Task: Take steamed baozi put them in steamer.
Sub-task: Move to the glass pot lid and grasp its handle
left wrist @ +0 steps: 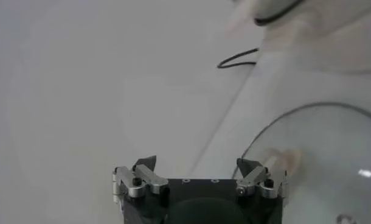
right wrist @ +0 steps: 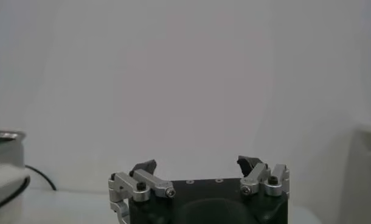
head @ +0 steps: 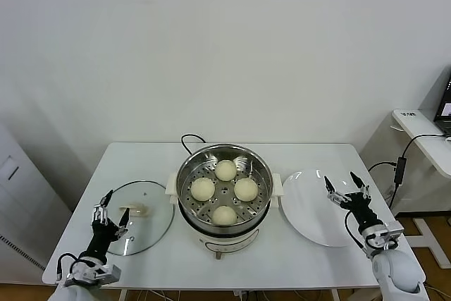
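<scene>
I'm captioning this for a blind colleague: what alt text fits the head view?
Four steamed baozi sit in the steamer at the middle of a white table. A glass lid lies to its left and an empty white plate to its right. The left pincer is open over the lid's edge, the right pincer open over the plate.

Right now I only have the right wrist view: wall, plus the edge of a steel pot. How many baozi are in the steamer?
Observer: Four baozi sit on the perforated tray inside the steamer.
Operator: Anything on the plate?
Observer: The white plate holds no buns; the right hand hovers over it, open.
Operator: Where's the lid?
Observer: The glass lid lies flat on the table, to the left of the steamer.
Operator: Left hand?
Observer: The left hand is open and empty at the lid's outer edge.
</scene>
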Motion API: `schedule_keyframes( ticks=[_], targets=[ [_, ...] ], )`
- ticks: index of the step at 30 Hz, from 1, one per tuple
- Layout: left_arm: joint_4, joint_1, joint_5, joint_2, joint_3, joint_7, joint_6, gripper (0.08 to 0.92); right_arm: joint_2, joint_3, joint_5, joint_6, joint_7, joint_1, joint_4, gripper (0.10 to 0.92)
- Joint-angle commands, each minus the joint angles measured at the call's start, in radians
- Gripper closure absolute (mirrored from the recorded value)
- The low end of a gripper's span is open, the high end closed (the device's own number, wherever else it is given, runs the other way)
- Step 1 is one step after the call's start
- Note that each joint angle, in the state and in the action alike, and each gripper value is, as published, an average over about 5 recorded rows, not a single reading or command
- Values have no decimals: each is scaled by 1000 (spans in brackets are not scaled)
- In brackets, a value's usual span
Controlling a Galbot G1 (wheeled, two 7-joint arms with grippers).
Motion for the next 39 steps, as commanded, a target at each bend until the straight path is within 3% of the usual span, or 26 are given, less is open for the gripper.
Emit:
schedule_keyframes(
  ticks=[1,20,39],
  targets=[
    [142,-34,423,-70,-16,-91,-164,177,55,25,-30,32,-17,-34,-21,203],
    [258,-138,570,-110,-40,-167,-141,177,75,20,-61,42,-24,-22,-40,203],
    [318,-211,567,-130,-31,-172,-98,188,88,2,-87,55,-33,-5,-68,203]
  ],
)
